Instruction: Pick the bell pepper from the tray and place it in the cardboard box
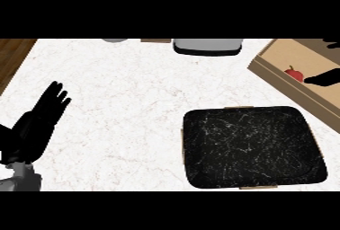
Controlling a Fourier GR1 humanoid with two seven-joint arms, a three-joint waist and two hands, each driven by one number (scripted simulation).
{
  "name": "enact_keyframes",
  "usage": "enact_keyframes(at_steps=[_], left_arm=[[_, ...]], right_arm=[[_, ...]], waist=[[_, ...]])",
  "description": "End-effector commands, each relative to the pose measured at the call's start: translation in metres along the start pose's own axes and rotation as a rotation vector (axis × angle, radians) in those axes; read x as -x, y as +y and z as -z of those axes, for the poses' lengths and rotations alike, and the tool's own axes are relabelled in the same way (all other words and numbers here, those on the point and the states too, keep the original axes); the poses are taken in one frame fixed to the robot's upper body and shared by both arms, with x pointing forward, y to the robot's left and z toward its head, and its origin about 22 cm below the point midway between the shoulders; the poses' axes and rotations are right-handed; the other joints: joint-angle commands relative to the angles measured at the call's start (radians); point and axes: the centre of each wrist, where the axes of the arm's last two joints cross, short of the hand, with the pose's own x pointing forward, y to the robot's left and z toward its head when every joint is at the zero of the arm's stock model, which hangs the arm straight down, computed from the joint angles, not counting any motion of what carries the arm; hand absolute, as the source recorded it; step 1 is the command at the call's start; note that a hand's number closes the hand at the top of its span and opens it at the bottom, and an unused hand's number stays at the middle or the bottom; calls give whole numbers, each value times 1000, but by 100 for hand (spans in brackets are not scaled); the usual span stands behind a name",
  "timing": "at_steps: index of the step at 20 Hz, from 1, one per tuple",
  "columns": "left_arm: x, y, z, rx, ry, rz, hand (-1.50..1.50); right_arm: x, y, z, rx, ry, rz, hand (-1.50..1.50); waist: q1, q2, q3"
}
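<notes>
Pepper's in the box, right hand open beside it

The right hand (324, 77) only pokes in from the right edge over the cardboard box (279, 54). Its fingers (332, 43) are spread wide, with one dark tip up near the box's far side and another lower down. They aren't curled round anything, so it's holding nothing. The red bell pepper (292, 72) sits inside the box against the near wall, just beside that lower tip. I can't tell if the two actually touch. The black marbled tray (252, 148) is on the white counter (133, 112) just in front of the box. Over at the lower left, the left hand (40, 121) is resting with straight fingers pointing up, well apart from all of it.
</notes>
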Motion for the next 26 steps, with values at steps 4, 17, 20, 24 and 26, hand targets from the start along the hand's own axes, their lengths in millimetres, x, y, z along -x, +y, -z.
enact_keyframes(at_steps=[4, 17, 20, 24, 26], left_arm=[[-6, 6, 1, -12, -8, 7, 0], [0, 18, 12, -2, -3, -14, 0], [8, 15, 1, -19, -11, -5, 0], [-7, 11, 5, -3, -19, -1, 0], [10, 2, 5, 4, 0, 5, 0]], right_arm=[[10, -16, -3, 250, 14, 396, -150], [89, -100, -66, 321, 64, 613, -150], [116, -111, -95, 270, 27, 573, -150], [120, -125, -103, 281, 20, 598, -150], [113, -126, -95, 301, 37, 572, -150]], waist=[[-9, -3, 1], [-1, 12, 2], [-6, 5, 2], [2, 7, 3], [9, 9, 3]])
